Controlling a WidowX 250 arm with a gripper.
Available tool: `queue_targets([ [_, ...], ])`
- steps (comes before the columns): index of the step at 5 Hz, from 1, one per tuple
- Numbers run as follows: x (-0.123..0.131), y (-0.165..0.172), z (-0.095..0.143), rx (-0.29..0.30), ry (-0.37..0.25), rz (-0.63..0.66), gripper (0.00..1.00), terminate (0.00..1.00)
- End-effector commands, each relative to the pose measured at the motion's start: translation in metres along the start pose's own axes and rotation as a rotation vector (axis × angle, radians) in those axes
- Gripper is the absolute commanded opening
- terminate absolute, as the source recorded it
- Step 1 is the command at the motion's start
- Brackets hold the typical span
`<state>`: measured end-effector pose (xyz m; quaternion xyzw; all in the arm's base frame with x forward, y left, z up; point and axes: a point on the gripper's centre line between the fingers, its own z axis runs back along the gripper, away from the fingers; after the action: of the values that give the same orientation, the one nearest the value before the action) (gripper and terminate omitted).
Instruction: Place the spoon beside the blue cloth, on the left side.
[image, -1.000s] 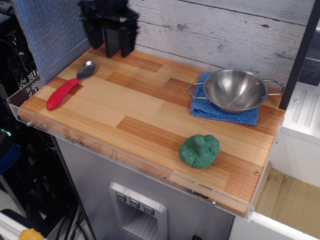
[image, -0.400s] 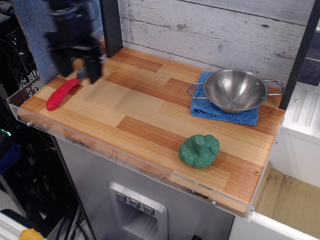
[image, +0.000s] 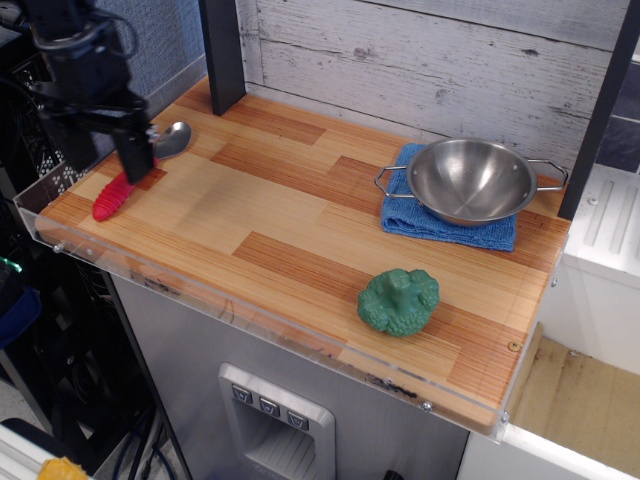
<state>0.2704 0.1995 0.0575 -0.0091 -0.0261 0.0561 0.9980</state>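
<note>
the small spoon with a shiny metal bowl and a thick ribbed red plastic handle (image: 128, 176) lies at the far left end of the striped wooden desk (image: 290, 240), close to the clear plastic edge guard, its bowl pointing toward the back wall. the black robot tool (image: 100, 150) hangs directly over the handle, with one dark finger (image: 133, 152) in front of the handle's upper part and the other toward the desk's left edge. the fingers look parted and set either side of the handle, so i judge the tool released and not gripping, though whether the tips touch the spoon cannot be told from this angle.

the folded medium-blue towel-textured cloth (image: 440, 225) sits well apart from the spoon, at the right back of the desk, with a round steel bowl with wire handles (image: 471, 180) resting on top of it. a green knobbly broccoli-shaped toy (image: 399, 300) lies nearer the front edge, right of centre.

as for progress, nothing of the placement is done: the spoon is not yet lifted. what remains is closing on the red handle, raising it, carrying it across the bare wood and setting it down just beside the cloth's left edge, where there is free wood.
</note>
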Motion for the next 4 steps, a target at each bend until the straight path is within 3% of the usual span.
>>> queue_targets([
  [1, 0.006, 0.020, -0.002, 0.031, -0.008, 0.021, 1.00, 0.00],
  [4, 0.023, 0.011, -0.025, 0.056, 0.039, -0.001, 1.00, 0.00],
])
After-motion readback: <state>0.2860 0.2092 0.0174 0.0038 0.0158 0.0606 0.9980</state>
